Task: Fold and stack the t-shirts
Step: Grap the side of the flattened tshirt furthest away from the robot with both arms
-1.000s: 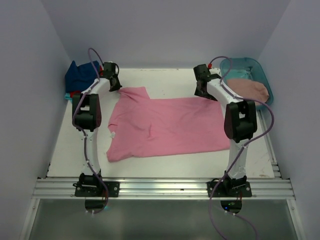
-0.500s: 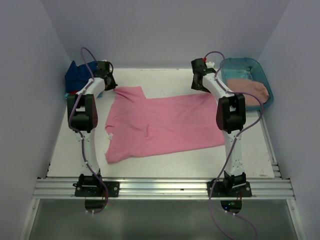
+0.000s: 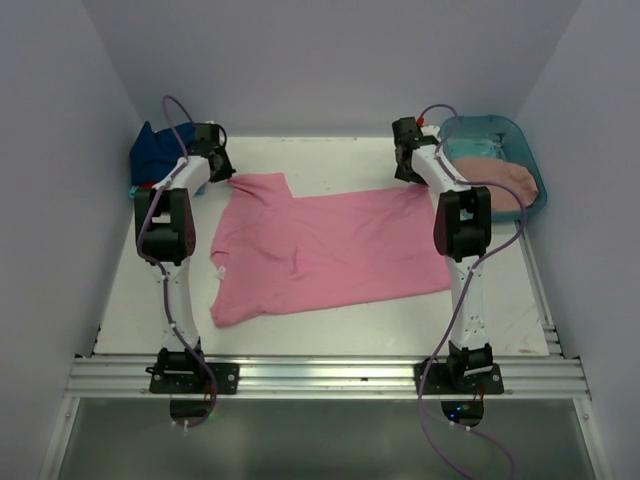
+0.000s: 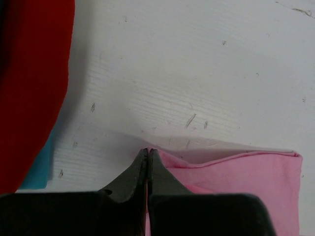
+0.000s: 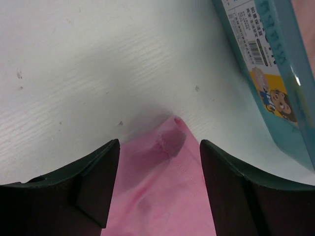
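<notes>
The bright pink t-shirt (image 3: pixel 320 250) lies spread flat on the white table, its collar at the left. My left gripper (image 3: pixel 222 170) is shut on the shirt's far left sleeve corner (image 4: pixel 162 160) at table height. My right gripper (image 3: pixel 407 168) is open, and the shirt's far right hem corner (image 5: pixel 170 142) lies on the table between the jaws. A dusty rose shirt (image 3: pixel 500 178) sits in the teal tub (image 3: pixel 490 130). Navy blue (image 3: pixel 158 148), red (image 4: pixel 29 88) and turquoise (image 4: pixel 39 169) shirts lie piled at the far left.
The teal tub's wall (image 5: pixel 266 73) stands close to the right of my right gripper. The pile at the far left lies close to my left gripper. White walls enclose the table on three sides.
The left arm pulled the shirt's far edge slightly left. Since half a second ago the right gripper has been closing on the hem corner. The left keeps its hold.
</notes>
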Robot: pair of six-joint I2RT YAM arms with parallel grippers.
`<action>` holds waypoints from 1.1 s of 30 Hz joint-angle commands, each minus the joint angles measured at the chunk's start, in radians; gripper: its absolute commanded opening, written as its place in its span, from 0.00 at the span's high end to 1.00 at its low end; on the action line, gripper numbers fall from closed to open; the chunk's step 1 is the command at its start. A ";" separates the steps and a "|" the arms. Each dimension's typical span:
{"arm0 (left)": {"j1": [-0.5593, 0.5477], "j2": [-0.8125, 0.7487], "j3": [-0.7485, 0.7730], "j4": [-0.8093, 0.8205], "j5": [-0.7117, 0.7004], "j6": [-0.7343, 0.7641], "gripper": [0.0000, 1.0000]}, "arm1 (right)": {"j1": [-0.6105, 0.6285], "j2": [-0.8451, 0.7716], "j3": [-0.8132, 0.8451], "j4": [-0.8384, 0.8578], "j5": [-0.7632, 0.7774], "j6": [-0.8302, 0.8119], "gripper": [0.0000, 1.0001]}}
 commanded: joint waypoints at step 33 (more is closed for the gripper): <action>0.005 -0.067 0.061 0.016 0.046 -0.010 1.00 | -0.060 -0.059 -0.017 0.107 -0.010 -0.041 1.00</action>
